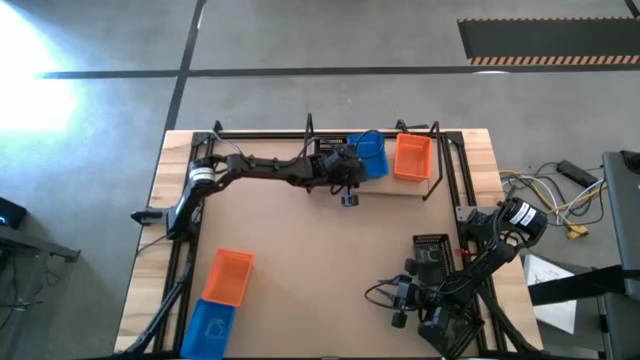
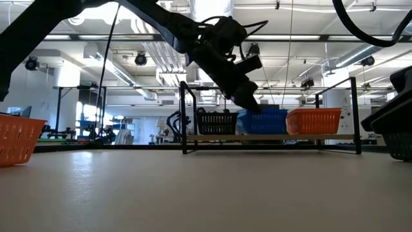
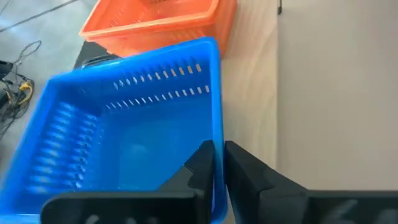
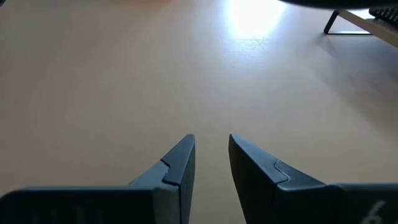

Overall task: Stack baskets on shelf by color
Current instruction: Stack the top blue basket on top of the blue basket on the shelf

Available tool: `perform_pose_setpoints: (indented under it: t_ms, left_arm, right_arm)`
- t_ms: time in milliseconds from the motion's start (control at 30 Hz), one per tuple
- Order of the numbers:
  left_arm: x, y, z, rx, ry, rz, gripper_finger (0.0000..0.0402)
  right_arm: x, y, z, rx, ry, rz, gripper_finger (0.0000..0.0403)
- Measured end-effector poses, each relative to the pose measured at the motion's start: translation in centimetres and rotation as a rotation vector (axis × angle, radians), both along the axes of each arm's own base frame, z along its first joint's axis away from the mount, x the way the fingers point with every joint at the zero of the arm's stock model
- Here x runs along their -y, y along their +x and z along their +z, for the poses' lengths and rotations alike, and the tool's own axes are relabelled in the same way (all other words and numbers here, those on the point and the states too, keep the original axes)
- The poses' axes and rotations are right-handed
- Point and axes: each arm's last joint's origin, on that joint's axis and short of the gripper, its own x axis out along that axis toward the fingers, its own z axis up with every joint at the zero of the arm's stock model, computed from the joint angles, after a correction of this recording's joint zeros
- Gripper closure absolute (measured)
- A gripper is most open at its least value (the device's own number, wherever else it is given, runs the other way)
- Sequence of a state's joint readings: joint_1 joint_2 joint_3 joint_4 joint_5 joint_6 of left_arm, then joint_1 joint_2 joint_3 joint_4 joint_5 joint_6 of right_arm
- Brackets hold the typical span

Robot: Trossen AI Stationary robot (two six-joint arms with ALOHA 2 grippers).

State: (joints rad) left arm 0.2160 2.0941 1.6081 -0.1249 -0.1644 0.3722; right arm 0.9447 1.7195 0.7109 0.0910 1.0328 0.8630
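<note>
A: L gripper [image 3: 217, 163]?

B: Jaws pinched nearly shut on the near wall of the blue basket [image 3: 130, 149], one finger [image 3: 200, 163] inside, one outside. Smooth plastic, rectangular, rows of slots through the walls.

A: Where's that vs the shelf [image 1: 405, 190]?

B: On it, about mid-board. Low view shows the blue basket [image 2: 265, 120] with its base at board level; can't tell if it's fully down or tipped. Shelf = pale wood board in a thin black wire frame.

A: What else is on the shelf?

B: Orange basket [image 1: 412, 157] just beside the blue one, toward the R end, touching or nearly. Black basket [image 2: 216, 121] on the other side of the blue, toward the L end. In the high view the L arm [image 1: 265, 167] lies along the shelf's L part and covers that black one.

A: Off the shelf?

B: Second orange basket [image 1: 231, 276] and second blue basket [image 1: 209, 324], end to end, well apart from the shelf at the table's [image 1: 330, 260] opposite L corner. Another black basket [image 1: 431, 251] near the table's R side, short of the shelf's R end.

A: R gripper [image 4: 211, 155]?

B: Over bare tabletop, well apart from the shelf. Fingers a narrow gap apart, holding nothing.
</note>
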Motion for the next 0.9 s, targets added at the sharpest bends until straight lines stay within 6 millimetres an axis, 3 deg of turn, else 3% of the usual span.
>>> perform_pose_setpoints:
  t_ms: [900]
  left_arm:
    - [0.43, -0.01, 0.21, -0.04, 0.01, -0.042, 0.0381]
  right_arm:
    - [0.0, 0.0, 0.0, 0.0, 0.0, 0.0, 0.0312]
